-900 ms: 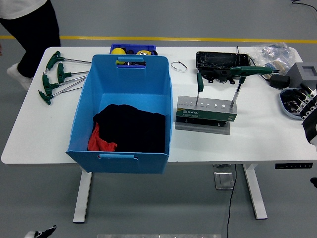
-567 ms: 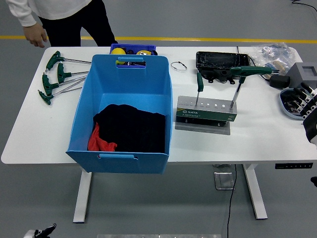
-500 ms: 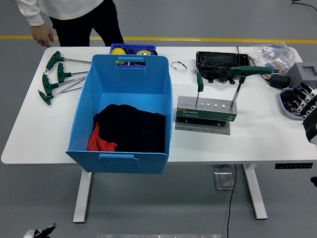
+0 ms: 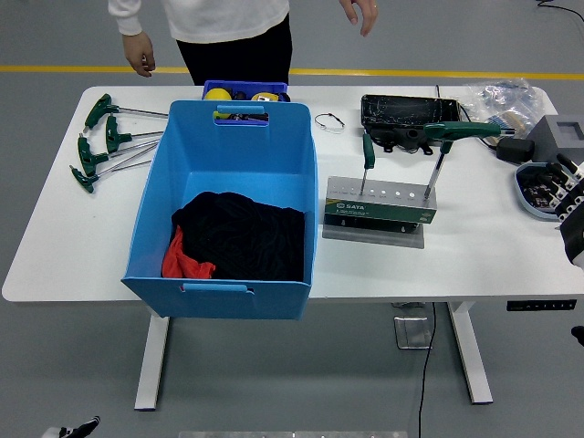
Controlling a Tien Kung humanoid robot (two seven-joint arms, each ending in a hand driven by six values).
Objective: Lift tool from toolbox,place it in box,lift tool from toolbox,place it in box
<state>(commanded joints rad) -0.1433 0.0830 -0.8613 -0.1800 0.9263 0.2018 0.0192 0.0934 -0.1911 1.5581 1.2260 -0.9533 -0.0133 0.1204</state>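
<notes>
A grey-green tool stand sits on the white table, right of the large blue box. Two green-handled tools stand upright in it: a short one at the left and a long T-handle one at the right. Black cloth and a red cloth lie inside the box. My right hand hovers at the picture's right edge, well apart from the stand, fingers relaxed and holding nothing. My left fingertips just show at the picture's bottom left edge.
Several green T-handle wrenches lie on the table's left. A black tray, a plastic bag and a grey device are at the back right. A person stands behind the box, hands hanging free.
The person has walked from the far left to the middle behind the table. My right hand has drifted slightly toward the right edge. The tools have not moved.
</notes>
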